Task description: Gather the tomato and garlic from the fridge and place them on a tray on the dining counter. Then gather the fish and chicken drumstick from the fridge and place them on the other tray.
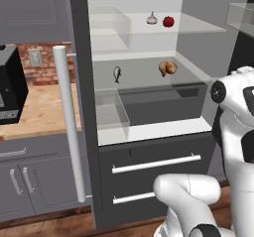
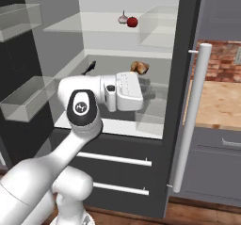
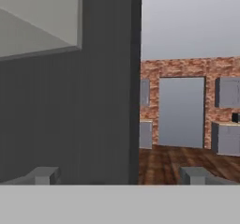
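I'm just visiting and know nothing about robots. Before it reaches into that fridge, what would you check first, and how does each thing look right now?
1. Fridge door open, shelves reachable: ok.
2. Tomato and garlic present: ok, side by side on the top shelf.
3. Fish and chicken drumstick present: ok, apart on the shelf below.
4. Jaws open and holding nothing: ok; the gripper has its fingertips spread with nothing between them.
5. Hand aimed at the tomato: not ok; the hand view looks past the fridge's edge into the room.
6. Trays on the dining counter ready: cannot tell.
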Controlling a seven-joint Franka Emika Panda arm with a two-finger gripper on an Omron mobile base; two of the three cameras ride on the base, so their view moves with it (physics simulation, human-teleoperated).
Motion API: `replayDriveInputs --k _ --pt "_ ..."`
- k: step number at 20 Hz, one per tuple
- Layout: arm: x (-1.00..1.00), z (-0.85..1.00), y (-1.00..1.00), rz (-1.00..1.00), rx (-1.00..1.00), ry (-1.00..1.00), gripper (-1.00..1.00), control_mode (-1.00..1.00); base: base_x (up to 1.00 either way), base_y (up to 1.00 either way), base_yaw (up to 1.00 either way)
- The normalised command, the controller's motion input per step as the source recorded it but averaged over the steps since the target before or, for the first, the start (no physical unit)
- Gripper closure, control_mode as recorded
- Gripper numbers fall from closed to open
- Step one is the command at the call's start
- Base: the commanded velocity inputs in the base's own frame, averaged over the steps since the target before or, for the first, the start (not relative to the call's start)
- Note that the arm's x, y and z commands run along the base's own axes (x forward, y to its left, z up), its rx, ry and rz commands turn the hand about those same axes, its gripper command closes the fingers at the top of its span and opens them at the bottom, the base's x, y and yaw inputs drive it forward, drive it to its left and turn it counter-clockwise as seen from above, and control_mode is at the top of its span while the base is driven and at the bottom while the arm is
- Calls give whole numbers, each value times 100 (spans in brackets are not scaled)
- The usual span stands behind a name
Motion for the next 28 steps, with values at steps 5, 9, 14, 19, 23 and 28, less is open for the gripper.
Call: replayDriveInputs --k 5,9,14,19,23,28 --pt "0 0 -29 -6 0 0 -100 -100 0 0 0" --pt "0 0 -22 -2 0 0 -100 -100 0 0 0" --pt "0 0 -18 -2 0 0 -100 -100 0 0 0" --pt "0 0 -28 0 0 0 -100 -100 0 0 0" --pt "0 0 -26 0 0 0 -100 -100 0 0 0" --pt "0 0 -23 0 0 0 -100 -100 0 0 0"
